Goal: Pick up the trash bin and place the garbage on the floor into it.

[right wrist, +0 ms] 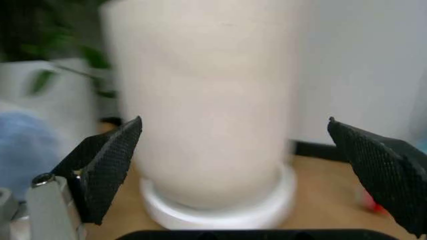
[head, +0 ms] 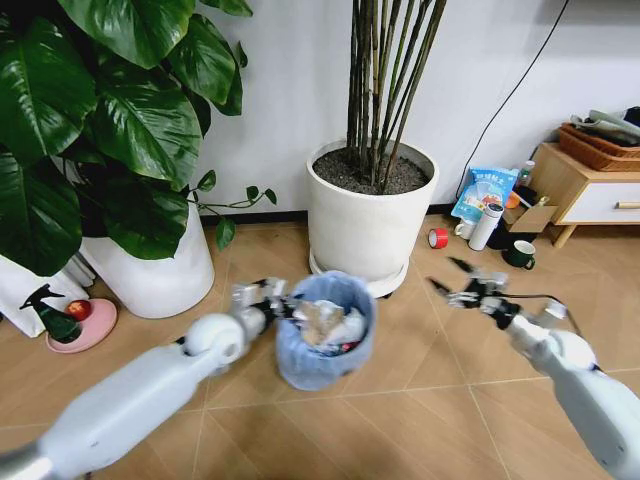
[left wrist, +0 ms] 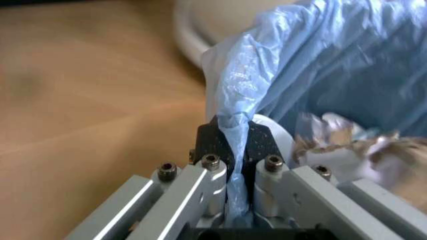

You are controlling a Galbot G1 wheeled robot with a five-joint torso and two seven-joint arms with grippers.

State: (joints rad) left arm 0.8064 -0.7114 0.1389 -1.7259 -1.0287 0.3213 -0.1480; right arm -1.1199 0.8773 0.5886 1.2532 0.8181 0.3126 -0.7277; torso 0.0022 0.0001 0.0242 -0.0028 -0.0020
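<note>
Left gripper (head: 278, 303) is clamped on the rim of the trash bin (head: 322, 365), its two black pads (left wrist: 215, 141) pinching a fold of the light-blue bag (left wrist: 313, 65) between them. One bin is in sight, held just in front of the robot above the wooden floor (head: 440, 400), and it carries the garbage (head: 330, 325): a heap of crumpled white and silvery pieces with a bit of red, too jumbled to count. Right gripper (head: 462, 288) hangs beside the bin, apart from it, with its two fingers (right wrist: 110, 165) spread wide and nothing between them, facing one white plant pot (right wrist: 213, 110). Two white plant pots stand by the wall, the nearer one (head: 370, 215) just behind the bin. One blue-white packet (head: 484, 190) leans near a cabinet; its writing is too small to read.
</note>
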